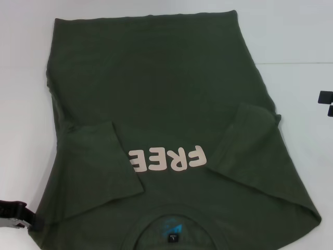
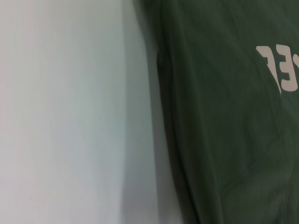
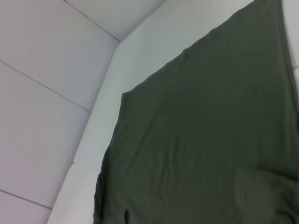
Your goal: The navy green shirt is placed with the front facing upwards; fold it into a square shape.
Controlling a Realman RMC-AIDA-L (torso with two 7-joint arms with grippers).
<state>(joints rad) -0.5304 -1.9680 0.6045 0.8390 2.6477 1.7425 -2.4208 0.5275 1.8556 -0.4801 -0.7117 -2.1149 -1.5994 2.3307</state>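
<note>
Lying front-up across the middle of the white worktop (image 1: 296, 31), the navy green shirt (image 1: 156, 88) has its collar (image 1: 174, 216) at the near edge, its hem toward the far edge, and the pale "FREE" lettering (image 1: 169, 159) readable from the far side. Both sleeves, the left sleeve (image 1: 99, 161) and the right sleeve (image 1: 247, 148), are already turned in over the chest. It looks light, limp and prone to creasing, so it likely wants pinching at the hem corners or along a side fold and lifting evenly. The left gripper (image 1: 18, 216) sits at the near left edge, just beside the shirt's shoulder; the right gripper (image 1: 326, 102) hangs at the right edge, apart from the cloth. Whether either one's fingers are spread or pressed together, I cannot tell.
</note>
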